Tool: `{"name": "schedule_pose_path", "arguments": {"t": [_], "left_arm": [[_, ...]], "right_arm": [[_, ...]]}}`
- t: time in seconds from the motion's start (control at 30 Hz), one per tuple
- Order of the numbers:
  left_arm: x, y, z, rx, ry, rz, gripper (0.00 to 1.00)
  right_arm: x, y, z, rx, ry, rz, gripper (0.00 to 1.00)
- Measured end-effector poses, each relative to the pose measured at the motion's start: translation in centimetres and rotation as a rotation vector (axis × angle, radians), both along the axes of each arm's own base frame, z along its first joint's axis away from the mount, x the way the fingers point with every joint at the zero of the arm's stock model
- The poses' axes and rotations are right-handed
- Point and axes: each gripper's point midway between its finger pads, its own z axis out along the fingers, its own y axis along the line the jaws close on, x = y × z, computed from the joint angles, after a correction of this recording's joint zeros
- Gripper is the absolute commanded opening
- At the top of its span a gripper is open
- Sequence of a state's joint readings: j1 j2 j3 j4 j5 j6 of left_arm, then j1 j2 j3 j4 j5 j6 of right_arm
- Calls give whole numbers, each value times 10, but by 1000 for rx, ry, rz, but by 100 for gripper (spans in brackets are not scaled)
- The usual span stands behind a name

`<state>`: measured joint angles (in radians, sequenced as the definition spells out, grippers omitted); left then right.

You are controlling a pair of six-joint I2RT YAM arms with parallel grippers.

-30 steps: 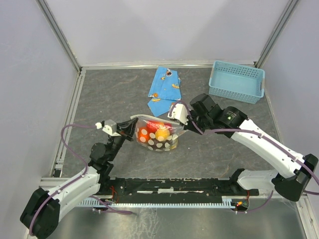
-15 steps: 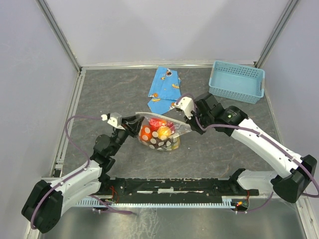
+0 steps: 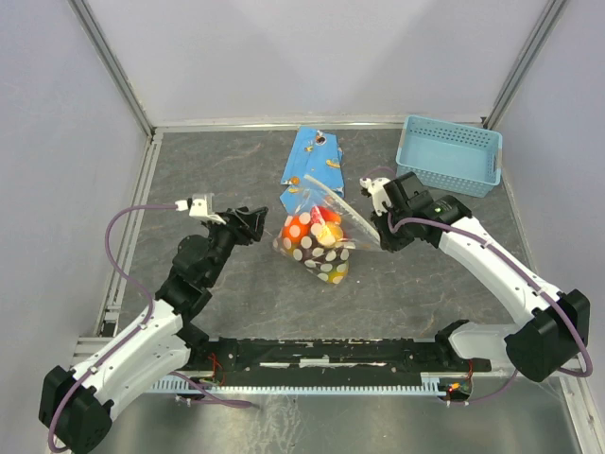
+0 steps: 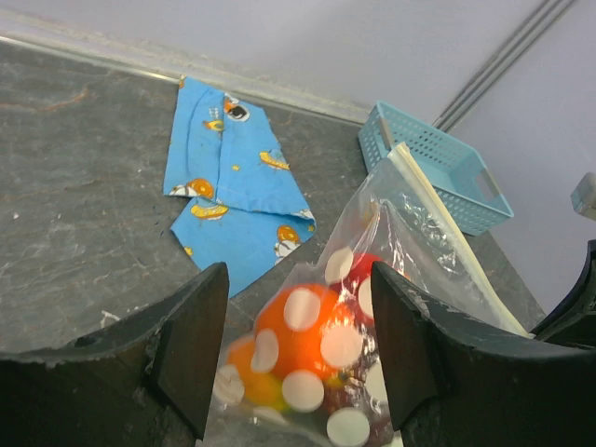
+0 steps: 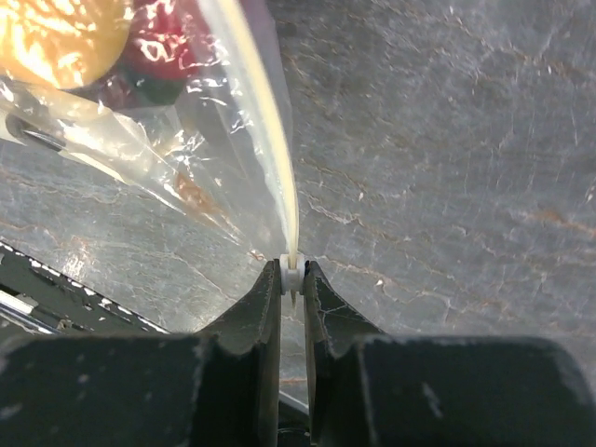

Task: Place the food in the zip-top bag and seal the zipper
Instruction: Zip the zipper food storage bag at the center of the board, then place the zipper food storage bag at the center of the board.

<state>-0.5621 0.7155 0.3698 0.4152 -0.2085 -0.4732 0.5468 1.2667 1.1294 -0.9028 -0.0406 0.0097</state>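
A clear zip-top bag (image 3: 317,241) with white polka dots sits in the middle of the grey surface (image 3: 217,170), just in front of a flat blue wrapper (image 3: 312,165). Inside it is the food (image 3: 307,230): round red, orange and yellow toy fruits. The right end effector (image 5: 292,279) is pressed together, pinching one end of the whitish zipper (image 3: 336,203) and holding the bag's mouth edge up. The left end effector (image 4: 298,279) is spread wide beside the bag, not touching it. A light-blue basket (image 3: 449,156) stands at the far right.
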Motion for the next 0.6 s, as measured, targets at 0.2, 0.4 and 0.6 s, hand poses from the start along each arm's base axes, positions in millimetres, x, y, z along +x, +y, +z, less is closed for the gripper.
{"name": "schedule_pose_path", "arguments": {"t": [0.2, 0.4, 0.6], "left_arm": [[-3, 8, 27, 28, 75, 29, 71], [-16, 26, 55, 68, 104, 78, 81], [-26, 54, 63, 161, 127, 168, 84]], "right_arm": [[-5, -17, -18, 5, 74, -132, 5], [-26, -31, -36, 1, 147, -263, 9], [-38, -43, -44, 9, 147, -383, 22]]}}
